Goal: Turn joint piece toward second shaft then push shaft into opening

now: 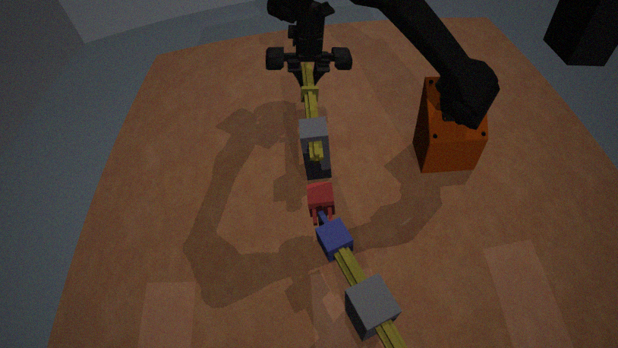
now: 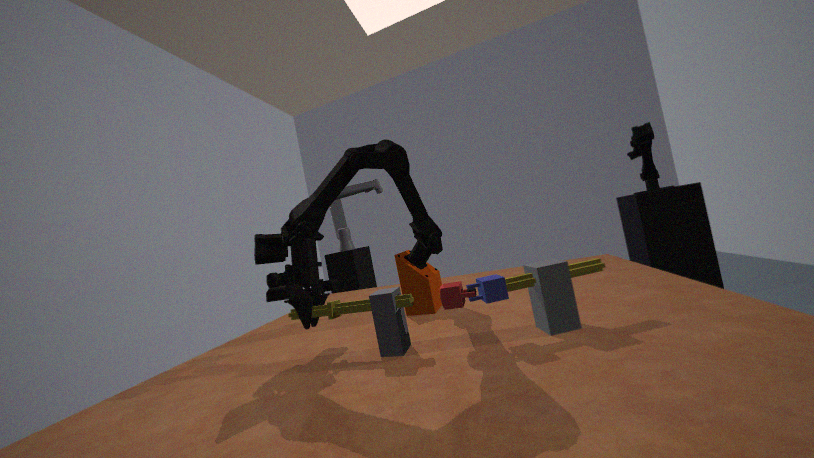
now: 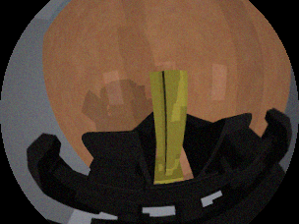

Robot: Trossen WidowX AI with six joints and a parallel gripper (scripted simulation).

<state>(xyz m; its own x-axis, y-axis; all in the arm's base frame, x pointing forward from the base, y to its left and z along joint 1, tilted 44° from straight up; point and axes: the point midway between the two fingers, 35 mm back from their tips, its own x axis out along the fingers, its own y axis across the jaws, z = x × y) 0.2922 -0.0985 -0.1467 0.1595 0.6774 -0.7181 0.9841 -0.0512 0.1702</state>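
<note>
My gripper (image 1: pixel 307 77) (image 2: pixel 307 312) (image 3: pixel 164 114) is shut on the far end of the yellow second shaft (image 1: pixel 310 102) (image 2: pixel 348 307) (image 3: pixel 168 116). This shaft runs through a grey block (image 1: pixel 313 128) (image 2: pixel 390 329). Its near tip (image 1: pixel 316 152) sticks out of the block a short way from the red joint piece (image 1: pixel 320 194) (image 2: pixel 452 295), with a gap between them. The red piece hangs by its prongs on a blue hub (image 1: pixel 333 237) (image 2: pixel 491 287) at the end of the fixed yellow shaft (image 1: pixel 348 267) (image 2: pixel 581 266). That shaft passes through a second grey block (image 1: pixel 372 305) (image 2: pixel 552 297).
The arm's orange base (image 1: pixel 449 140) (image 2: pixel 418 284) stands on the brown table to the right of the shaft line. A black stand with a small robot arm is beyond the table's far right corner, and a dark box (image 2: pixel 348 267) stands behind the gripper.
</note>
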